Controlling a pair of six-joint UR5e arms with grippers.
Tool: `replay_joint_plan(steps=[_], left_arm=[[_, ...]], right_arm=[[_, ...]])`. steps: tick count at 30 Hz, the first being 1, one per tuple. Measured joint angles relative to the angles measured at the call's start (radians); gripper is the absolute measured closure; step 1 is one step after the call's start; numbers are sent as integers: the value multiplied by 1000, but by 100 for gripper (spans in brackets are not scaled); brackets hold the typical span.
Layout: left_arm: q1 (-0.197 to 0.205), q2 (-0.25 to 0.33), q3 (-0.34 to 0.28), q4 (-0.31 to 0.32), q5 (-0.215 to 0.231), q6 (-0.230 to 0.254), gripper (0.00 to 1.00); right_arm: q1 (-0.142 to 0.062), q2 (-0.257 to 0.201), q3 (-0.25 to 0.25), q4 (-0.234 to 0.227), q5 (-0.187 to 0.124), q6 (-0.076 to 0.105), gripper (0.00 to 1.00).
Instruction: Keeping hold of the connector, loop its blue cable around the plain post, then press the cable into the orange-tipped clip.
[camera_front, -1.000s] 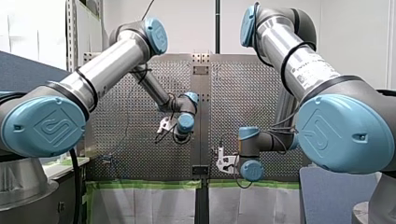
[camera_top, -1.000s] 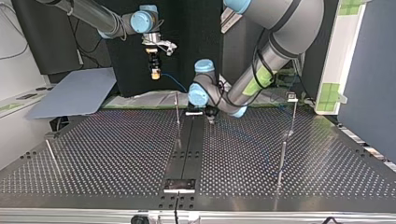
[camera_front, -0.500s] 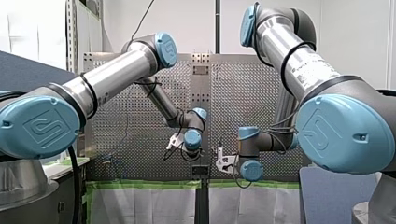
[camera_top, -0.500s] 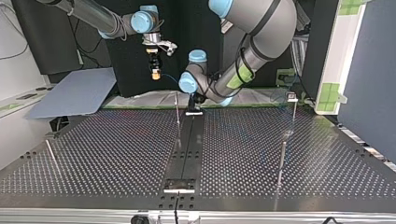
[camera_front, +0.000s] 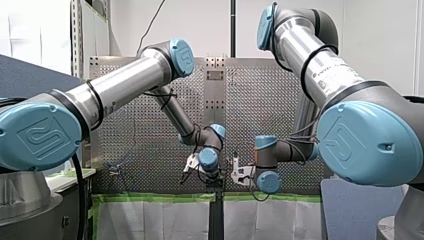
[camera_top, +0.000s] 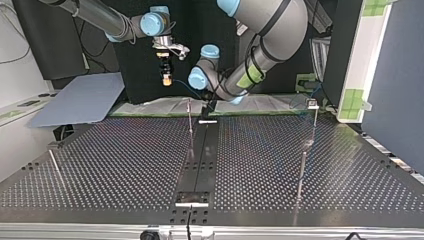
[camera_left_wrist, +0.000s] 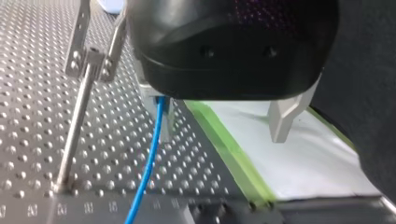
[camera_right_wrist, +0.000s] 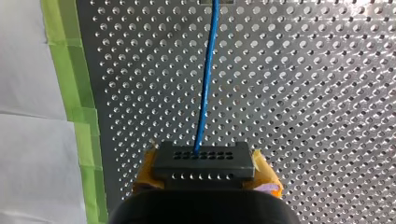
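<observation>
One perforated bench (camera_top: 125, 160), thin post (camera_left_wrist: 74, 126) standing on it. My left end effector (camera_left_wrist: 222, 119) is spread wide beside the post, blue cable (camera_left_wrist: 152, 154) passing one finger. My right end effector (camera_right_wrist: 204, 173) clamps the black connector (camera_right_wrist: 204, 158) above the bench.

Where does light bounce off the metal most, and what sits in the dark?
Top view: the table gleams and mirrors the thin posts; the backdrop is black. Right wrist view: the table glares brightest far ahead of the connector. Left wrist view: studs glint beside the blue cable.
</observation>
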Motion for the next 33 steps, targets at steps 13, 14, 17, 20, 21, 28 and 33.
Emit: replay_joint_plan(steps=[13, 14, 17, 20, 21, 28, 33], left_arm=[[-13, 0, -12, 94, 130, -129, 50], [-15, 0, -13, 98, 137, -139, 69], [-21, 0, -13, 107, 145, -171, 95], [-27, 0, -13, 118, 141, -201, 100], [-29, 0, -14, 122, 134, -213, 100], [-35, 0, -21, 140, 83, -280, 100], [-38, 0, -45, 166, 38, -319, 100]], right_arm=[[-6, 0, 0, 19, 6, -6, 100], [-7, 0, 0, 19, 6, -6, 100], [-8, 0, 0, 20, 8, -6, 100], [-10, 0, -1, 20, 12, -7, 100], [-10, 0, -1, 20, 13, -7, 100], [-18, 1, -3, 20, 14, -8, 100], [-25, 1, -7, 20, 16, -9, 100]])
